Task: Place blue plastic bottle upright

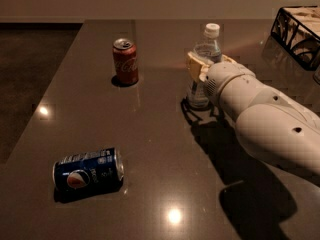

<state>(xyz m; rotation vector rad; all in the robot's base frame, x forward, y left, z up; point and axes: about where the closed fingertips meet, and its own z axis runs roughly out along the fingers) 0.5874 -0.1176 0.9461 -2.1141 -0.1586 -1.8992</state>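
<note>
While the pincer [209,64] clasps the upright blue plastic bottle [208,46], open desk [160,149] lies leftward. Its edges lie well off.

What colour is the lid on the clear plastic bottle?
White cap, best in the camera view; the gripper is at mid-height on the clear plastic bottle.

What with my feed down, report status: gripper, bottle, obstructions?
Gripper around small clear plastic bottle with white cap, mid-height. Bottle upright on dark table. Upright red can, toppled blue can well clear.
</note>
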